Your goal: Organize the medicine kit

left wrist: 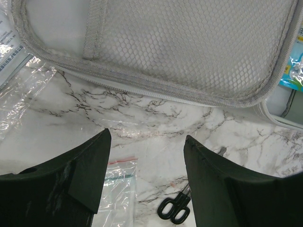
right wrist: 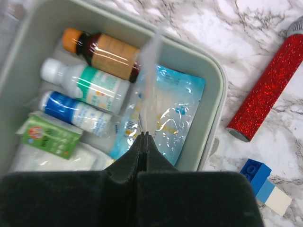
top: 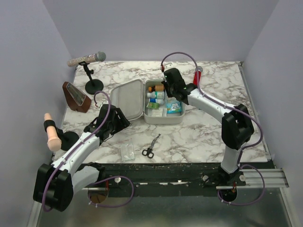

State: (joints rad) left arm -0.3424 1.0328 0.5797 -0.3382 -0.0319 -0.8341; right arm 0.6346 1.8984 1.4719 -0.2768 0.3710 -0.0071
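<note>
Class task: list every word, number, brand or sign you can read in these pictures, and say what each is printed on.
Nothing in or near the medicine kit reads clearly enough to quote.
Brown bottle: label lost in glare.
White bottle, green label: blurred.
Blue-and-white bottle: blurred.
Green box: red round mark, words unreadable.
Blue packet: print blurred.
Printed leaflet: print too small.
Thin clear sheet in the right gripper: no print seen.

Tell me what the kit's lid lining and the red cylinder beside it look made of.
The kit lid looks lined with grey mesh fabric: honeycomb holes, stitched edging. The red cylinder has a glittery, sparkling coat; its core I cannot tell.
</note>
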